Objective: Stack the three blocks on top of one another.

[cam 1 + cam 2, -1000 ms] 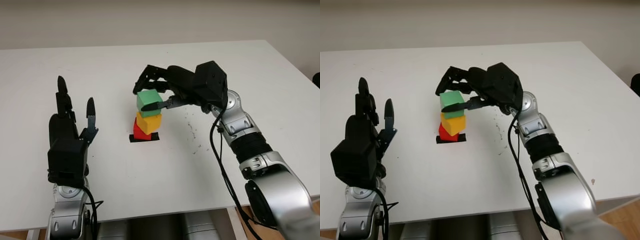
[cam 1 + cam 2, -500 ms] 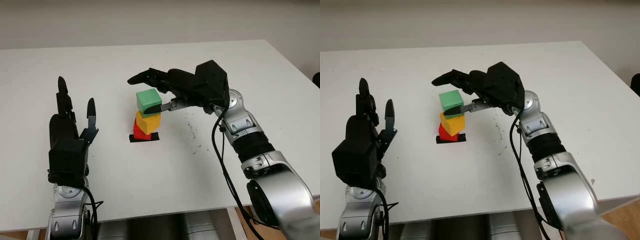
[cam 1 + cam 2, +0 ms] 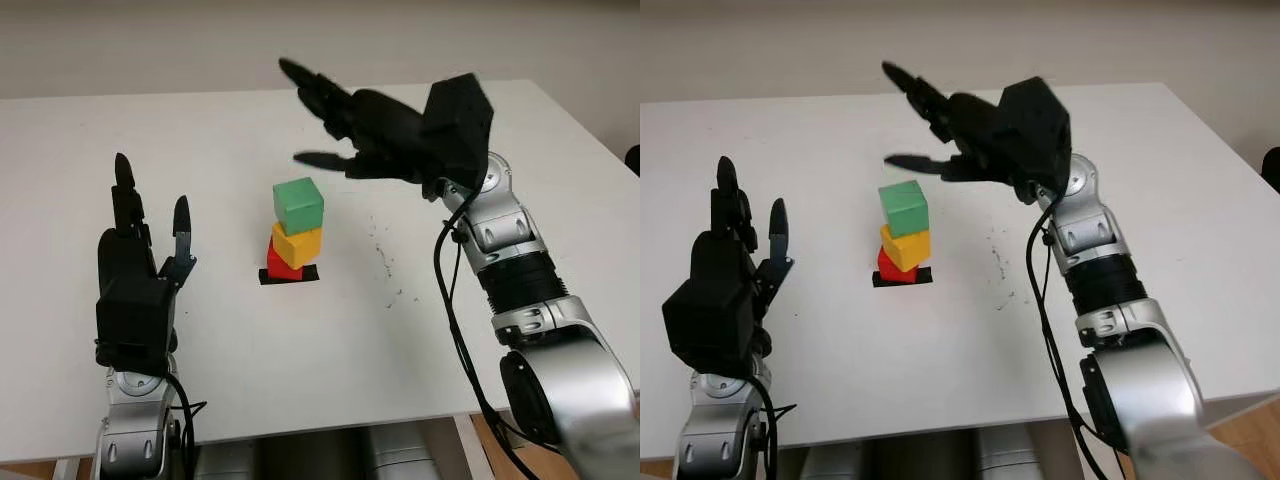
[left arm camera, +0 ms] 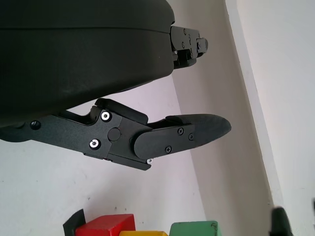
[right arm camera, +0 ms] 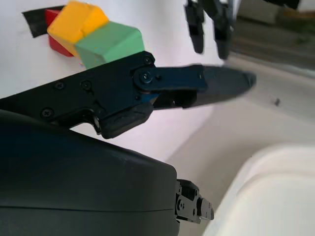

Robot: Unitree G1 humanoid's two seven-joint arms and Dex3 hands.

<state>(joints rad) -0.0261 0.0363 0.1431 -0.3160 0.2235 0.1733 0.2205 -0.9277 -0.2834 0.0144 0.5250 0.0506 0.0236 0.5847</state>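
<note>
A green block (image 3: 298, 205) tops a yellow block (image 3: 297, 245), which sits on a red block (image 3: 281, 267); the stack stands on a black tape mark (image 3: 289, 275) near the table's middle. The blocks are turned a little against one another. My right hand (image 3: 335, 115) is open and raised above and behind the stack, touching nothing. My left hand (image 3: 150, 215) is open and upright at the left of the table, well away from the stack. In the right wrist view the green block (image 5: 108, 43) and yellow block (image 5: 78, 20) show beyond a finger.
The white table (image 3: 330, 330) reaches its front edge just below the arms and its right edge at far right. Small dark specks (image 3: 385, 262) mark the surface to the right of the stack.
My right hand has let go of the green block, opened and lifted up and back from the stack. The green block stays on the yellow one. The left hand has not moved.
</note>
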